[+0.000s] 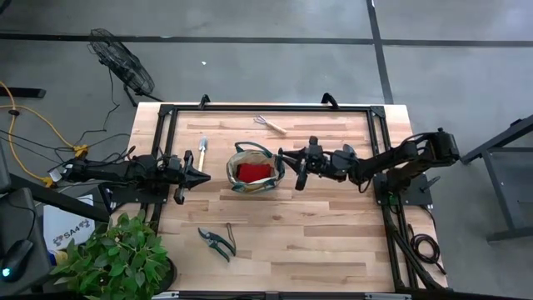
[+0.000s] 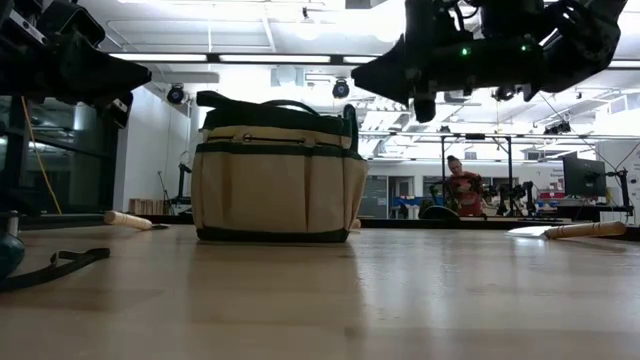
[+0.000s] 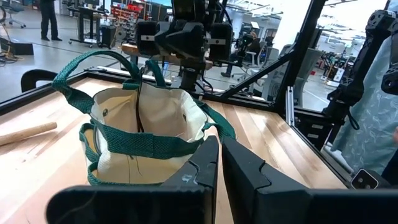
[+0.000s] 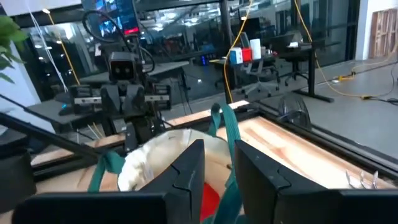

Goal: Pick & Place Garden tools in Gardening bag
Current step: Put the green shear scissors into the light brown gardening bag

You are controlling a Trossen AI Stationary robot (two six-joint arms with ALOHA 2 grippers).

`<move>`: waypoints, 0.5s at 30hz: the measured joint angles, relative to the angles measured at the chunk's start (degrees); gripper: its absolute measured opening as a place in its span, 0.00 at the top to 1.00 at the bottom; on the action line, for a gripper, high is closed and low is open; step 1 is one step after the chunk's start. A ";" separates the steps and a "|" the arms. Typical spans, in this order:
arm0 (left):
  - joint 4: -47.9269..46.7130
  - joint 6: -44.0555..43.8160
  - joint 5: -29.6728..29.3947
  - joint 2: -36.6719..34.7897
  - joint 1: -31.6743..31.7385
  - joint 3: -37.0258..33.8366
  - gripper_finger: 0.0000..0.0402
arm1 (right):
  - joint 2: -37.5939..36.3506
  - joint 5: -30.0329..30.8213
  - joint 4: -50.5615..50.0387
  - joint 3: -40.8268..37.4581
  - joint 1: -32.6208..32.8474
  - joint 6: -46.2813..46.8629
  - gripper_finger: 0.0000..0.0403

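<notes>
Bag point(image 1: 255, 166) sits between left gripper point(image 1: 202, 177) and right gripper point(image 1: 287, 155).

Open right hand point(image 4: 219, 167) above gardening bag point(image 4: 158, 155)

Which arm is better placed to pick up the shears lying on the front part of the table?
Probably the left. The left gripper, shut and empty, hovers nearer the shears. The right gripper is at the bag, farther away.

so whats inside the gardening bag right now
A red glove lies in the gardening bag. Anything under the glove is covered, and the bag's walls hide the rest of its floor.
</notes>
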 joint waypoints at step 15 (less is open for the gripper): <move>0.00 0.00 0.00 0.00 0.00 0.00 0.95 | 3.45 -1.60 -2.29 0.00 -0.56 4.65 0.81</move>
